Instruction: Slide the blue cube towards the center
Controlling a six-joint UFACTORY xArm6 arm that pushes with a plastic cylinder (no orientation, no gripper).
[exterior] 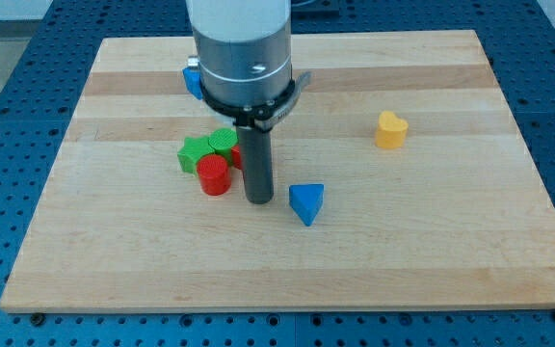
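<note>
Showing my tip (259,200) resting on the board (432,251) near its centre, with no gripper fitted, so nothing is held. The blue cube (192,81) lies toward the view's top-left, mostly hidden behind the arm housing. A red cylinder (214,176) and green blocks (207,149) sit just left of the tip; a blue wedge (305,203) lies just right, a yellow block (390,130) well apart. Likely risk: routing toward the cube could scatter the cluster, or the wedge could be mistaken for the cube.
</note>
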